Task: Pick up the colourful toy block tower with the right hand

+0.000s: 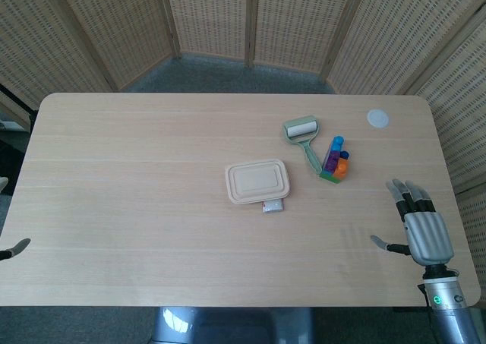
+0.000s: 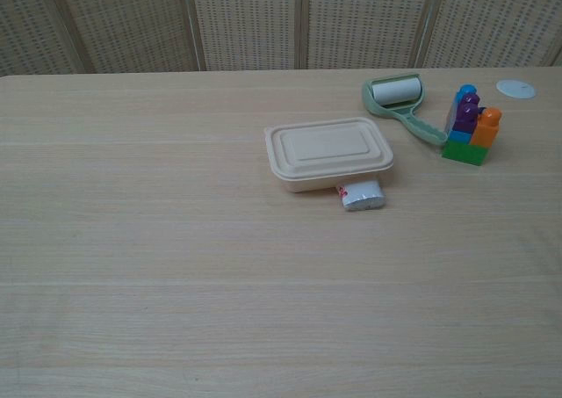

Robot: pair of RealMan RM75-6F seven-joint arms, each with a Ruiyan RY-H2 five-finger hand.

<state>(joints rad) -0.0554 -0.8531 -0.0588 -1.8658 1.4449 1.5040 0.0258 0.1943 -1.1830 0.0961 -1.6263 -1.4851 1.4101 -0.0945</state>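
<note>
While unheld, unlabelled block tower (image 1: 335,160).

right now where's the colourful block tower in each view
Head view: the block tower stands right of centre on the table, just right of the lint roller's handle.
Chest view: the tower is at the upper right, again right of the roller.
Shared landmark: the beige lidded box to its left.

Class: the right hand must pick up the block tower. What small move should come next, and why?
Probably reach the right hand forward and a little to the left toward the tower. The hand is open, holds nothing and hovers near the table's near edge, while the tower stands untouched beside the roller.
</note>
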